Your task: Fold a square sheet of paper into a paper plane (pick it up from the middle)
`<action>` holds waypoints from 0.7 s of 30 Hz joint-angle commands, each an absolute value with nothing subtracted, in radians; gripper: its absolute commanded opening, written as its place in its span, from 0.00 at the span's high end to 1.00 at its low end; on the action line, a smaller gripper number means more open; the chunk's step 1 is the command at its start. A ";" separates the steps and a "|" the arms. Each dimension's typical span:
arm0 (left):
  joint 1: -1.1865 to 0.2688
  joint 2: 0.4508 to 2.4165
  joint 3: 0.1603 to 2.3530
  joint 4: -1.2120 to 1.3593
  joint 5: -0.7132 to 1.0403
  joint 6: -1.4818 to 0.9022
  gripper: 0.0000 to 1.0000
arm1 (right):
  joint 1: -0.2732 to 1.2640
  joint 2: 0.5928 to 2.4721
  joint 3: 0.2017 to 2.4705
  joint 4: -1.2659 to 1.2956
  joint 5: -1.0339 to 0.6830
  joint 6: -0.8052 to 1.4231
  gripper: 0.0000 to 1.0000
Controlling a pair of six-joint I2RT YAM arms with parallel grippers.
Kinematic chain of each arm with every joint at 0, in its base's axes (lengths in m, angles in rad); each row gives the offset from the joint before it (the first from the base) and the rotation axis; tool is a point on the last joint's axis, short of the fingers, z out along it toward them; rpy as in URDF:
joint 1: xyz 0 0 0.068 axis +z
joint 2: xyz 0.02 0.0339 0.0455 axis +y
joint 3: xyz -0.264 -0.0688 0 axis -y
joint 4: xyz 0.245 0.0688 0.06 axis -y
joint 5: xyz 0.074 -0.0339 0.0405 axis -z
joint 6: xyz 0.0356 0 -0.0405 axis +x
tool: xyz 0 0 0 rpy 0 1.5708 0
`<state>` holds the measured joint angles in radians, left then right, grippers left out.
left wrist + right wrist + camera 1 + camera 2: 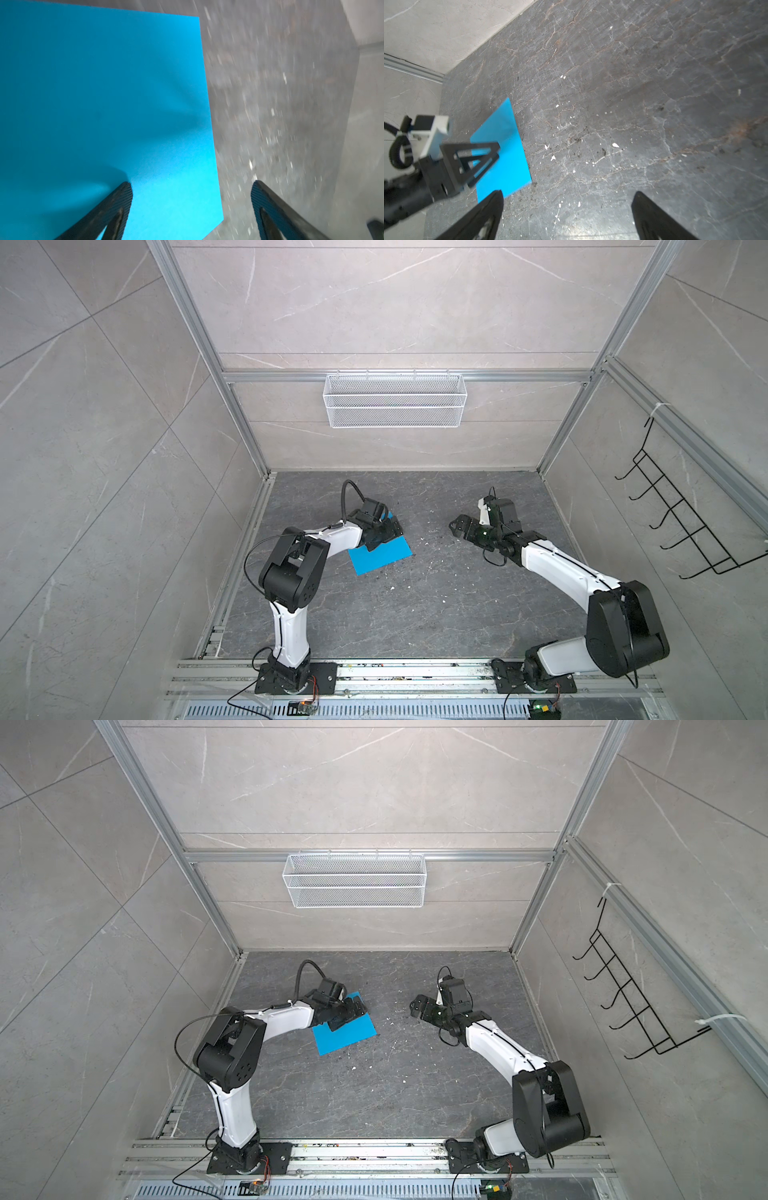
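The sheet (380, 556) lies flat and unfolded on the desk (415, 614), left of centre, so the step in hand looks like the first pick-up. The left gripper (384, 536) hangs low over the sheet's far part with its jaws wide apart and nothing between them. In the left wrist view one fingertip (126, 187) sits over the blue and the other stands past the edge over bare desk; whether either touches I cannot tell. That straddle is probably not where the grip belongs: the task asks for the middle, so the jaws should shift inward until both tips are over paper. Thin paper lying flat gives no lip to pinch. The likely way is to press both tips down lightly and close slowly, so a ridge bunches up between them, then lift straight. Too much pressure may crease or drag the sheet across the gritty desk. The right gripper (457, 526) waits well apart to the right, jaws fully apart and empty — best kept clear until the sheet is raised.
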<state>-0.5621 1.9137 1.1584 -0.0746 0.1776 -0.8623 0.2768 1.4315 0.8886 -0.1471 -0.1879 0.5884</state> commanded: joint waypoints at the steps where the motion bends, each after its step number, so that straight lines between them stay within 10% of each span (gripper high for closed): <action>1: -0.656 1.896 1.054 -0.138 0.240 -1.020 0.07 | 0.283 1.391 0.871 -0.171 -0.182 0.602 0.01; 10: -0.807 1.842 1.010 -0.040 0.295 -1.168 0.06 | 0.284 1.320 0.884 -0.281 -0.132 0.535 0.01; 21: -0.646 1.598 1.001 -0.104 0.306 -1.061 0.01 | 0.433 1.435 1.044 -0.583 -0.015 0.469 0.01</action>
<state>-0.7120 1.7023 1.0225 -0.0414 0.2989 -1.1118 0.3798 1.3689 0.9691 -0.4381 -0.0696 0.5034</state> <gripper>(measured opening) 0.994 0.988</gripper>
